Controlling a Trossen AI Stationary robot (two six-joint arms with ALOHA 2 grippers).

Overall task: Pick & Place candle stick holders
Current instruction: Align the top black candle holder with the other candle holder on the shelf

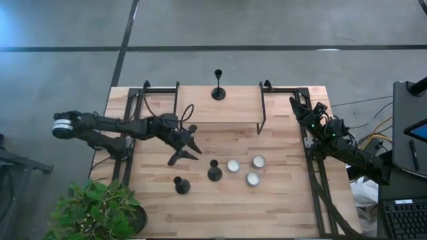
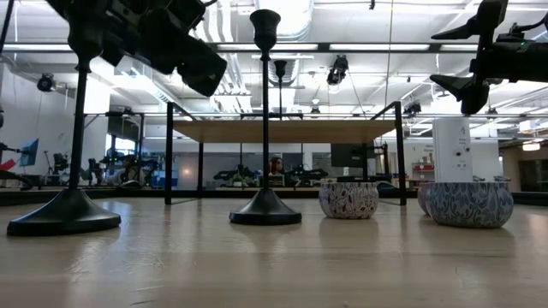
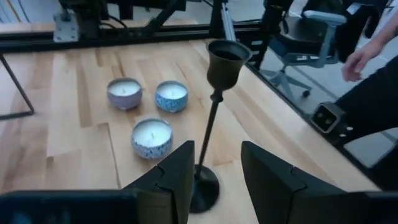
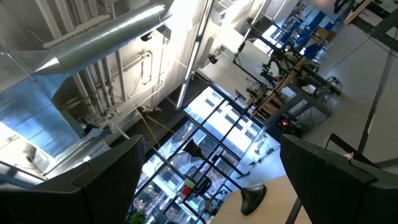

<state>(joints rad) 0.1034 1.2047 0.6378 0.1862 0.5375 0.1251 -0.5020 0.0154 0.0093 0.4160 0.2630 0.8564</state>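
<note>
Left wrist view is showing the left pincer (image 3: 217,180) hovering spread, short of the middle candlestick's (image 3: 214,124) stem, probably lining up a grasp. The candlestick is standing on the desk (image 3: 74,143) beside three candles (image 3: 152,137); the right pincer (image 1: 298,107) is waiting spread at the desk's far right.

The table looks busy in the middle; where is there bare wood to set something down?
Bare wood: the near strip below the two candlesticks and three candles, and the raised shelf right of the third candlestick. Crowded: the centre, where the left gripper hovers.

Three candles (image 1: 245,169) (clustered), raised shelf (image 1: 200,107), potted plant (image 1: 93,210)
</note>
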